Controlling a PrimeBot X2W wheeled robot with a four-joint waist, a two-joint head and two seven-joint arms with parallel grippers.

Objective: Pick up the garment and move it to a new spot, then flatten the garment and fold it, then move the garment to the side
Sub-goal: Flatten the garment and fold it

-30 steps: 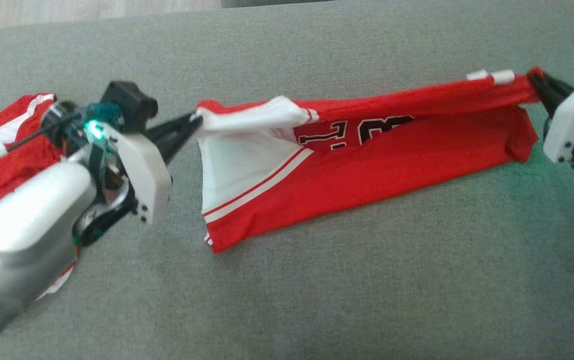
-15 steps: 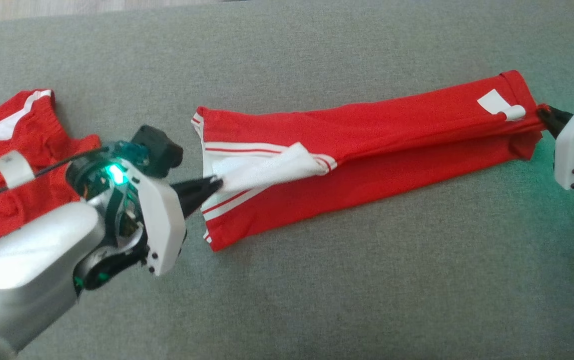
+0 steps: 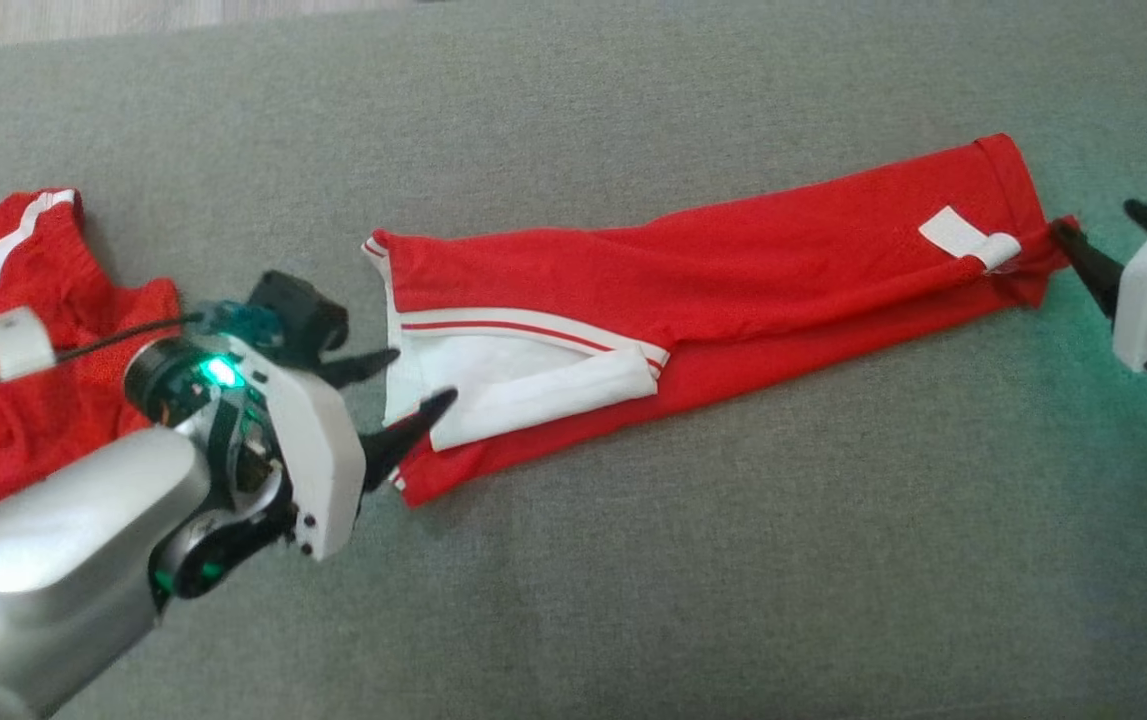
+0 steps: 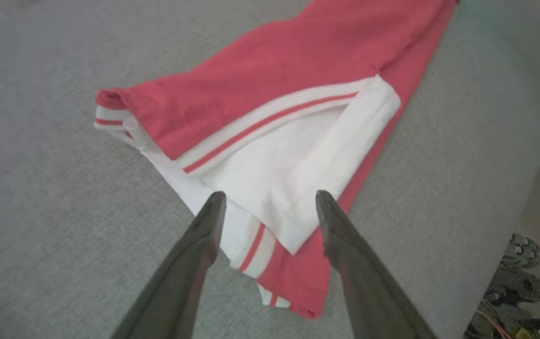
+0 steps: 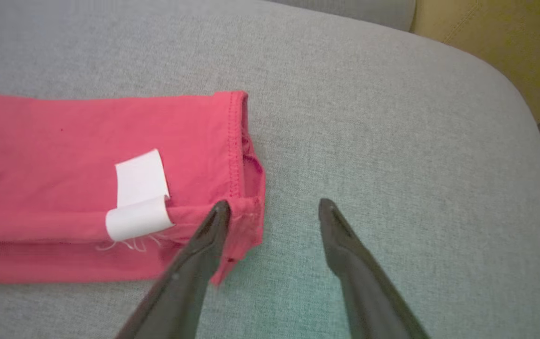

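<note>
The garment (image 3: 733, 260) is a red jersey with white trim, lying flat as a long folded strip on the grey cushion (image 3: 633, 560). My left gripper (image 3: 423, 374) is open at the strip's left end, its fingertips over the white sleeve part and holding nothing. In the left wrist view the left gripper (image 4: 270, 197) has its jaws spread above the white fabric of the garment (image 4: 274, 94). My right gripper (image 3: 1093, 215) is open at the right end. In the right wrist view the right gripper (image 5: 274, 203) has one finger over the hem of the garment (image 5: 62, 188), near a white label (image 5: 140, 195).
A second red and white garment (image 3: 23, 380) lies crumpled at the far left, behind my left forearm. Wooden floor (image 3: 83, 15) shows past the cushion's far edge. A yellow surface (image 5: 500, 42) borders the cushion's rounded corner in the right wrist view.
Both grippers have gone from shut on the garment's ends to open. The raised upper layer has dropped onto the lower one, and the strip now lies flat.
</note>
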